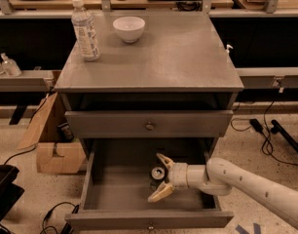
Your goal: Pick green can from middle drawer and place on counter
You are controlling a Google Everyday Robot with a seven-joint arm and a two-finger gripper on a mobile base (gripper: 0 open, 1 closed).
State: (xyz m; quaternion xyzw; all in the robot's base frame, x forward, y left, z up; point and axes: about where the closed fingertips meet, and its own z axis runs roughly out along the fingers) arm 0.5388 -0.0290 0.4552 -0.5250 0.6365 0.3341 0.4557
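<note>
1. Standing upright on the floor of the pulled-out middle drawer [119, 191], the green can [158, 172] shows its silver top.
2. The gripper [156, 177] is inside the drawer at the can, its arm coming in from the right.
3. Its fingers [160, 193] are spread, one behind the can and one in front.
4. The counter [158, 57] surface carries a clear bottle [85, 30] and a white bowl [129, 28].
</note>
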